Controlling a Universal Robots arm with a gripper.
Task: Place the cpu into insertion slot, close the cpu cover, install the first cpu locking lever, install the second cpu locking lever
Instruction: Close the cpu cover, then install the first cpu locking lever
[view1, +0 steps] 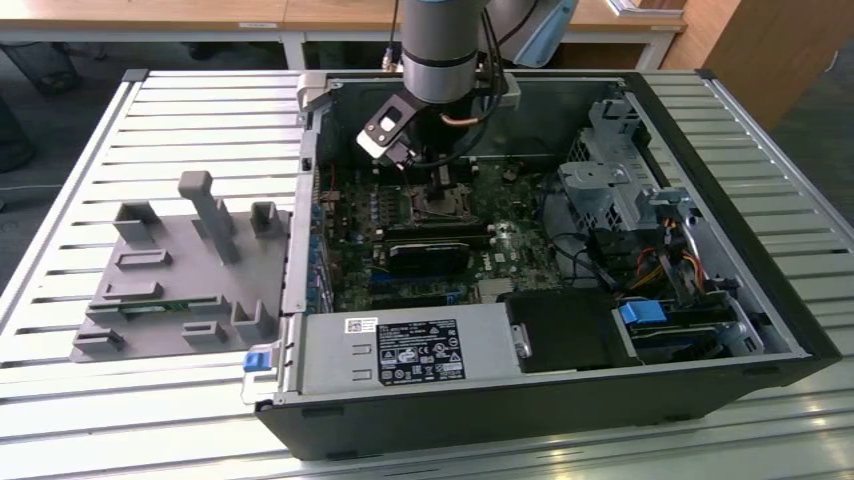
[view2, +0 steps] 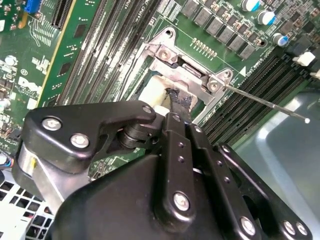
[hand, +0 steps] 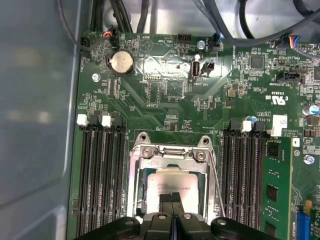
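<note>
The arm (view1: 441, 40) reaches into the open computer case (view1: 534, 420), and its two fingers (hand: 167, 202) are pressed close together with nothing between them, tips right over the cpu (hand: 170, 182). The cpu lies flat in the insertion slot (view1: 437, 207), with the silvery cpu cover (hand: 170, 152) framing it and a thin lever (hand: 215, 175) just beside. In the exterior view the slot sits at 12 o'clock from the long black card (view1: 430, 255), and a grey tray (view1: 174, 270) lies at 9 o'clock from the case.

The exterior view looks steeply down into the open black metal computer case (view1: 534, 420); both wrist views look closely at its silver-edged square insertion slot (hand: 145, 175).
</note>
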